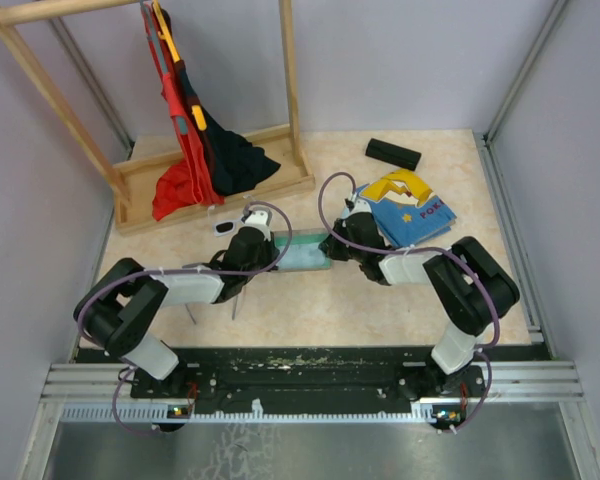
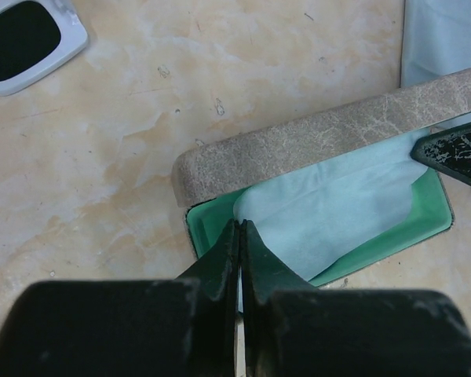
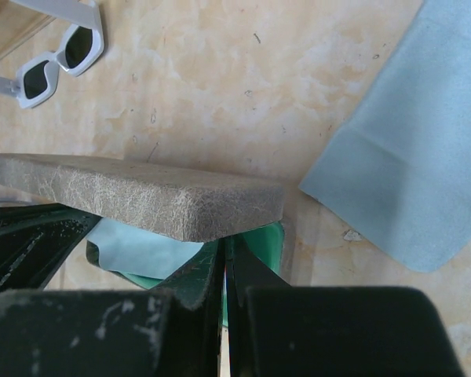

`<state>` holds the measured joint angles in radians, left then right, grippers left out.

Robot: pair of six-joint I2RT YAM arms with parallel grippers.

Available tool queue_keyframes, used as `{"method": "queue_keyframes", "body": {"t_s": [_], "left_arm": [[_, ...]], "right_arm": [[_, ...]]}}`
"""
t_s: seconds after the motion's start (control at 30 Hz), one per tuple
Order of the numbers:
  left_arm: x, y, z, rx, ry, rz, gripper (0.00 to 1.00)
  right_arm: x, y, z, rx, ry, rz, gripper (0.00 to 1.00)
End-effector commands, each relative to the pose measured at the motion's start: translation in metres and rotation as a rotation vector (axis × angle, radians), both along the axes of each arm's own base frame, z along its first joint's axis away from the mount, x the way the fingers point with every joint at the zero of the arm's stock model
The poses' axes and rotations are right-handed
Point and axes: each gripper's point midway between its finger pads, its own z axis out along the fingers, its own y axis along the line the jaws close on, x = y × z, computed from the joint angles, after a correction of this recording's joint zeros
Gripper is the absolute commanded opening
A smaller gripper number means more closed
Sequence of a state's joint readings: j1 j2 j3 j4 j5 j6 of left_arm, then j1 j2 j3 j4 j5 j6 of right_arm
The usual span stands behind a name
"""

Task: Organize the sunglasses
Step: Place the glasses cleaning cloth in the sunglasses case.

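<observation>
– Two sets of fingers, both down at the box. How do they stand?
– On the left gripper the jaws are pressed together, tips at the near green rim of the open oblong case with the grey felt-like lid. The right gripper is closed the same way at the case's other end, under the raised lid. Whether either one pinches the rim or only touches it, I cannot tell. A pale blue cloth lies inside the case.
– And the glasses?
– The white thick-framed sunglasses with dark lenses lie on the table beyond the case, off to the left. They are just beside the left gripper and not touching it. Their front runs roughly along the case's length, and the temples look unfolded. I'd judge the left arm the nearer one.
– What about the surface and the room?
– The beige marbled tabletop looks flat and smooth. A second pale blue cloth lies to the right of the case. Farther back are a blue-and-yellow printed fabric and a black oblong case. The wooden rack hung with red and dark garments stands close behind the sunglasses, so a reach from the far side looks tight.
</observation>
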<state>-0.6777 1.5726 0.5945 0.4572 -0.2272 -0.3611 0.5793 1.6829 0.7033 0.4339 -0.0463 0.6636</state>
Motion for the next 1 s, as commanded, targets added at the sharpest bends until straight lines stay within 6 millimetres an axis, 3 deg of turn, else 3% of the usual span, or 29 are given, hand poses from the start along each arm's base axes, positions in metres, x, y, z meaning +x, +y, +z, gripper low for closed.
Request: {"method": "queue_keyframes", "body": {"t_s": [0.0, 0.2, 0.3, 0.43, 0.63, 0.97], "left_arm": [[0.010, -0.008, 0.011, -0.028, -0.035, -0.014, 0.03], [0.011, -0.006, 0.010, -0.023, -0.037, -0.004, 0.15], [0.013, -0.005, 0.013, -0.019, -0.045, -0.003, 0.29], [0.014, 0.000, 0.017, -0.004, -0.055, 0.018, 0.41], [0.010, 0.009, 0.028, 0.004, -0.073, 0.040, 0.50], [-0.014, 0.025, 0.050, -0.036, -0.061, 0.059, 0.55]], "right_arm": [[0.020, 0.007, 0.024, 0.039, -0.080, 0.001, 0.00], [0.019, 0.007, 0.024, 0.040, -0.085, 0.003, 0.00], [0.018, 0.007, 0.027, 0.045, -0.092, 0.008, 0.00], [0.016, 0.006, 0.030, 0.046, -0.095, 0.008, 0.13], [0.011, 0.000, 0.046, 0.055, -0.126, 0.003, 0.26], [-0.019, -0.029, 0.053, 0.012, -0.135, -0.032, 0.35]]}}
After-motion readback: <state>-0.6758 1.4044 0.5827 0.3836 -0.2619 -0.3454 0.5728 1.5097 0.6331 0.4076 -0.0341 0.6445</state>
